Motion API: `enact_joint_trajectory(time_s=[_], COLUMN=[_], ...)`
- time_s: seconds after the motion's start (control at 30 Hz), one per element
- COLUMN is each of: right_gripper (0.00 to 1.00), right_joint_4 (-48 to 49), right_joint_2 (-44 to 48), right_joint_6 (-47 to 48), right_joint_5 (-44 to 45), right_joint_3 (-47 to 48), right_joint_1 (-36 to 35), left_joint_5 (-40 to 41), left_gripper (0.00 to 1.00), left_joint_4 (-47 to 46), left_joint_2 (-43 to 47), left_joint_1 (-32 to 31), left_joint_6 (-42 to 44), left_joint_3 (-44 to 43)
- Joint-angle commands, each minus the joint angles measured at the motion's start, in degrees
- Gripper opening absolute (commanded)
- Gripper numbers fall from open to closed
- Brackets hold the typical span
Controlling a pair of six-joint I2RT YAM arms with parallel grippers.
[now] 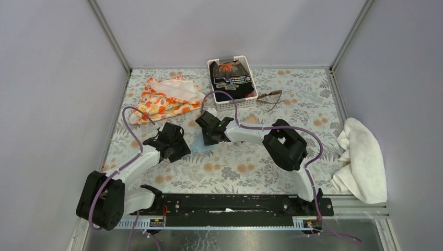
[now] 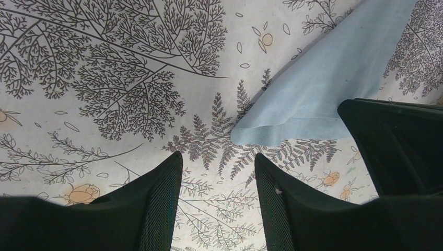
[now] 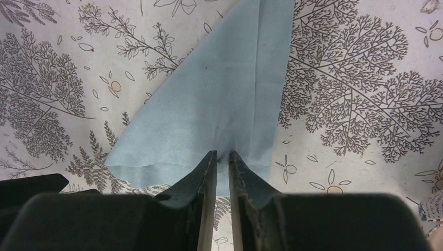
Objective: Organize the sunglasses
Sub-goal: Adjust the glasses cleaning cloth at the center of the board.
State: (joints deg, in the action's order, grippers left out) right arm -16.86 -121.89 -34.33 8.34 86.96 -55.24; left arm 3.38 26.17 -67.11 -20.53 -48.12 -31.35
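The right pincer (image 3: 223, 154) is nearly closed, tips on the blue cloth (image 3: 209, 94); whether it grips, I cannot tell. The left pincer (image 2: 218, 162) is half open, empty, just beside it. The sunglasses (image 1: 270, 97) lie well beyond the right pincer, to its right.

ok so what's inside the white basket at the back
The white slatted plastic basket holds a folded dark fabric item with an orange print and a multicoloured label strip. It fills the basket, so anything beneath it is covered.
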Motion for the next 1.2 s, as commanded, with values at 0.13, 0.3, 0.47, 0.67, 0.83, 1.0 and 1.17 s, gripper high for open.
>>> enact_joint_trajectory(time_s=[0.13, 0.3, 0.47, 0.67, 0.83, 1.0, 1.17], right_gripper=[0.0, 0.0, 0.0, 0.0, 0.0, 0.0, 0.0], right_joint_4=[0.3, 1.3, 3.0, 4.8, 5.1, 5.5, 5.9], right_joint_2=[0.5, 2.3, 3.8, 6.5, 8.0, 8.7, 8.7], right_joint_6=[0.3, 0.4, 0.2, -1.3, -1.4, -1.9, -2.3], right_joint_5=[-0.6, -1.5, -1.7, -1.0, -0.6, -0.8, -1.5], right_joint_3=[1.4, 0.8, -0.8, -3.0, -3.5, -3.9, -4.1], right_joint_1=[-0.5, -0.5, -0.5, -0.5, -0.5, -0.2, -0.1], left_joint_5=[0.3, 0.1, -1.3, -2.3, -3.1, -3.1, -3.1], left_gripper=[0.58, 0.59, 0.6, 0.59, 0.54, 0.44, 0.28], left_joint_4=[-1.2, -1.3, -2.7, -5.6, -8.4, -9.7, -9.7], left_joint_2=[0.6, 0.4, -0.4, -2.7, -5.8, -7.3, -7.5], left_joint_1=[0.5, 0.5, 0.5, 0.5, 0.5, 0.5, 0.4], left_joint_6=[-0.5, -0.5, -0.4, -0.3, 0.0, -0.1, 0.0], left_joint_3=[0.3, 0.4, 0.9, 1.8, 2.0, 2.0, 2.0])
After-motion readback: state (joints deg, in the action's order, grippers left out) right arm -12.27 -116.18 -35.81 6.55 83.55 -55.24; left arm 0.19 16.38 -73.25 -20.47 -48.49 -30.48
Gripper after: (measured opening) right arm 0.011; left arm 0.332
